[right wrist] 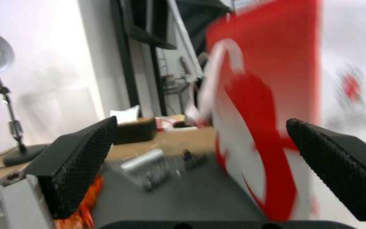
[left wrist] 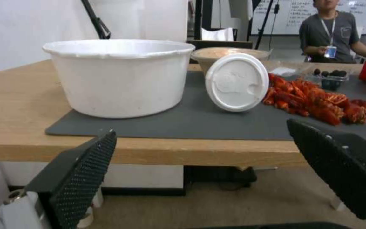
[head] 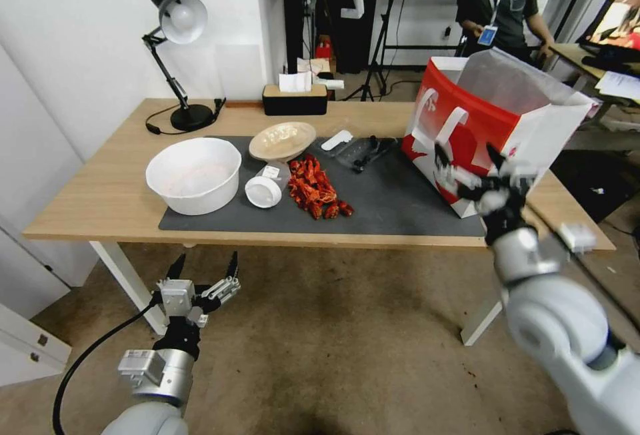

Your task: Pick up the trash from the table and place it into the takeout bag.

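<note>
The right end effector (head: 470, 163) is hovering spread and empty before the takeout bag (head: 467, 122) at the tabletop's (head: 100, 202) right; the left end effector (head: 203, 268) is waiting spread below the near edge. The red shells (head: 317, 188) on the mat are looking light, brittle and loose, likely needing a scooping pinch.

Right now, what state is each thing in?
takeout bag: upright, open
white-lidded cup: on its side, lid on
beige bowl: tilted on the mat
white tub: upright, open
red shells: loose pile
left gripper: jaws open, empty
right gripper: jaws open, empty
</note>
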